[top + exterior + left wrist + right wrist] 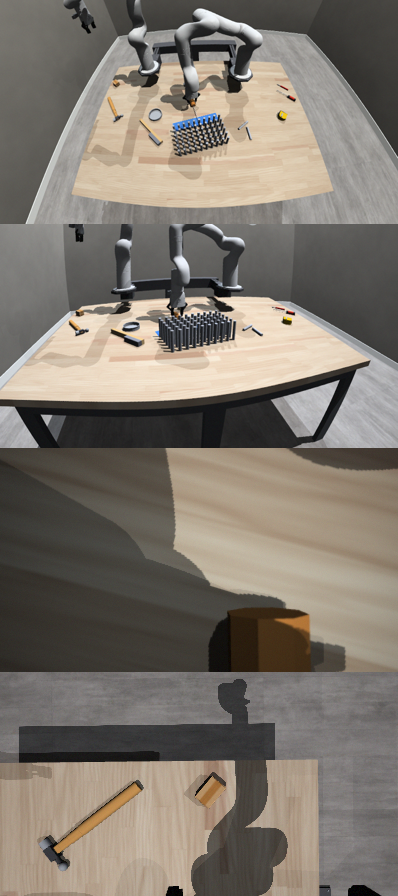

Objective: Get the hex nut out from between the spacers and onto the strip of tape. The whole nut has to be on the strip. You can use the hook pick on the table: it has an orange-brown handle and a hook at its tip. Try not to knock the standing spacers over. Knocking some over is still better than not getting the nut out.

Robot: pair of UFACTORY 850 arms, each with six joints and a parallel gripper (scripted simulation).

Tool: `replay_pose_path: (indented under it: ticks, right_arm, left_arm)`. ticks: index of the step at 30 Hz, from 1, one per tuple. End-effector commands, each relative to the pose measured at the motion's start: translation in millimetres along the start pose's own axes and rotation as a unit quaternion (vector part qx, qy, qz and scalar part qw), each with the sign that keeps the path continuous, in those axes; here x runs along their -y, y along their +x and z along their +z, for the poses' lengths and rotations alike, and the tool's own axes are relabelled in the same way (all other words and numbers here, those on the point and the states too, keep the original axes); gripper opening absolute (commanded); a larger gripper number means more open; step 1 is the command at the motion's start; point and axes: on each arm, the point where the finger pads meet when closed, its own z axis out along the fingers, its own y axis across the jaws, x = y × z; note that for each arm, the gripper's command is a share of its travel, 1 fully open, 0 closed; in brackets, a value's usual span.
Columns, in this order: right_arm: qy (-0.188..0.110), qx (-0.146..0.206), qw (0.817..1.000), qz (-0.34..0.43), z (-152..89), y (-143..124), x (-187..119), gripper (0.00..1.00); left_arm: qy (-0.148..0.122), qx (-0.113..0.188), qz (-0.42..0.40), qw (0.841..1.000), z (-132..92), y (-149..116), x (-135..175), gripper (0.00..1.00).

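The hook pick's orange-brown handle [192,103] [177,315] [270,645] is between the open fingers of my left gripper [191,101] [177,313], low behind the spacer block. The pick's thin shaft [195,112] reaches across the blue strip of tape [181,122] [157,333] toward the spacers; its hook tip is hidden among them. The grey spacers [227,140] [172,342] stand upright in close rows. I cannot make out the hex nut among them. My right gripper [91,29] [79,240] [268,891] is open, high up and far from the spacers.
Two grey rods [243,125] [249,133] lie beside the spacers. A brush-like tool [151,131] and a round dish [155,114] lie on the other side. A hammer [112,106] [97,818], wooden block [116,83] [210,790], yellow tape measure [282,115] and red-handled screwdriver [291,98] are farther out.
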Motion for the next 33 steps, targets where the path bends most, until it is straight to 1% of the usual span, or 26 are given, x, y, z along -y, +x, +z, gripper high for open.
replay_pose_path:
  ticks: [1,3,5,15,20,33]
  right_arm:
    - [0.0,-0.001,1.0,0.0,-1,0,0,1.0]
    - [0.0,-0.001,1.0,0.0,-1,0,0,1.0]
    - [0.0,-0.001,1.0,0.0,-1,0,0,1.0]
    - [0.0,-0.001,1.0,0.0,-1,0,0,1.0]
    - [0.0,-0.001,1.0,0.0,-1,0,0,1.0]
    - [0.0,-0.001,1.0,0.0,-1,0,0,1.0]
  left_arm:
    - [0.001,0.0,0.0,1.0,-14,0,1,0.65]
    - [0.001,0.0,0.0,1.0,-23,0,1,0.65]
    - [0.001,0.0,0.0,1.0,-23,0,1,0.65]
    - [0.001,0.003,0.0,1.0,-80,0,0,0.65]
    - [0.001,0.002,0.0,1.0,-86,0,0,0.65]
    - [0.001,0.0,0.0,1.0,-92,0,1,0.65]
